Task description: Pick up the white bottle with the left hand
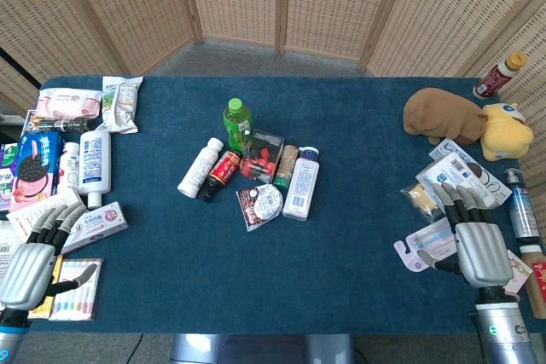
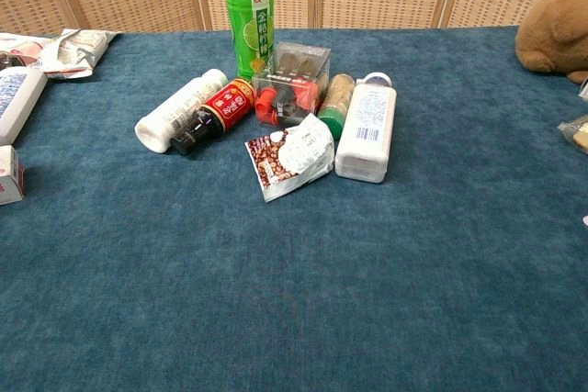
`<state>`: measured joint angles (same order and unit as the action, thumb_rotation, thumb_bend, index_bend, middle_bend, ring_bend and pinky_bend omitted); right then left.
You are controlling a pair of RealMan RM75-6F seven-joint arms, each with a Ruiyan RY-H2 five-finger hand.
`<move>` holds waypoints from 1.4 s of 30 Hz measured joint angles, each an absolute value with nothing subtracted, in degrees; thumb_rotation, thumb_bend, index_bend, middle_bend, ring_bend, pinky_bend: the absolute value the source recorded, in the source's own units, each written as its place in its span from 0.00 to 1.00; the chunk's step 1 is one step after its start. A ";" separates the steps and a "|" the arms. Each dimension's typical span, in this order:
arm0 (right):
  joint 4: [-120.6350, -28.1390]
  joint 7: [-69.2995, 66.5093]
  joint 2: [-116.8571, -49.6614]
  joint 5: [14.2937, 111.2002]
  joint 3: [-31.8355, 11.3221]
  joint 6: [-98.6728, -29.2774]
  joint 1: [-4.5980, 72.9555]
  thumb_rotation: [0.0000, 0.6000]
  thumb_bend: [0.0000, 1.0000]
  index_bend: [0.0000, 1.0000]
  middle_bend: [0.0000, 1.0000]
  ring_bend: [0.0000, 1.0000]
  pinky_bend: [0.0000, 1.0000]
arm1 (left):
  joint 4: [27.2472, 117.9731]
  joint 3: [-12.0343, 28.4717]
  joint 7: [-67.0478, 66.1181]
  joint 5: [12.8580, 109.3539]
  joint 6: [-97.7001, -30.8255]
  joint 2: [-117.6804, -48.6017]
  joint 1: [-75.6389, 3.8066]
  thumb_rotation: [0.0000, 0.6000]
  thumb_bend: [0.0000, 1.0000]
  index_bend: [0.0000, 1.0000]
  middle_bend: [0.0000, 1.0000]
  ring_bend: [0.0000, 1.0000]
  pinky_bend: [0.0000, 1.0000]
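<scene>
Green bottle (image 2: 250,14) stands behind clear box (image 2: 292,80).

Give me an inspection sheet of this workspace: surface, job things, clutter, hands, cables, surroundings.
Surface: blue cloth over the table, bare in front of the centre pile.
Job things: white bottle lies on its side at the left of the centre pile, beside the red-label bottle; untouched.
Clutter: green bottle upright; clear box, flat white bottle and snack pouch in the pile; packets and a lotion bottle at the left edge; plush toys and packets at the right.
Hands: left hand resting on packets at the left edge, holding nothing; right hand on packets at the right, holding nothing.
Cables: dark cable on the floor below the front edge of the table.
Surroundings: woven folding screens behind the table.
</scene>
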<state>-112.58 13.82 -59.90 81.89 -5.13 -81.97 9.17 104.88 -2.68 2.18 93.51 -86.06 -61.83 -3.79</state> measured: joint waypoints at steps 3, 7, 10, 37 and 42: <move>-112.61 13.86 -60.01 81.60 -5.26 -81.76 9.27 0.92 0.08 0.00 0.00 0.00 0.00 | 104.71 -2.65 2.16 93.27 -85.57 -61.97 -3.95 1.00 0.31 0.01 0.00 0.00 0.00; -112.69 13.75 -60.02 81.80 -5.21 -81.54 9.35 0.91 0.08 0.00 0.00 0.00 0.00 | 104.74 -2.38 2.01 92.26 -83.81 -61.97 -4.73 1.00 0.30 0.01 0.00 0.00 0.00; -112.63 13.11 -60.04 82.09 -5.02 -81.68 9.13 0.92 0.08 0.00 0.00 0.00 0.00 | 105.32 -1.77 1.74 91.45 -82.62 -61.62 -5.65 1.00 0.30 0.00 0.00 0.00 0.00; -113.32 9.11 -57.02 80.87 -4.01 -83.55 5.90 0.91 0.08 0.00 0.00 0.00 0.00 | 92.07 14.47 -5.54 59.34 -57.57 -77.98 -28.82 1.00 0.30 0.00 0.00 0.00 0.00; -113.62 8.01 -56.54 80.82 -3.87 -83.57 5.52 0.92 0.08 0.00 0.00 0.00 0.00 | 88.19 16.09 -5.59 56.46 -53.55 -82.90 -33.30 1.00 0.30 0.00 0.00 0.00 0.00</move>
<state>-113.62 8.01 -56.54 80.82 -3.87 -83.57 5.52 88.19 16.09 -5.59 56.46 -53.55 -82.90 -33.30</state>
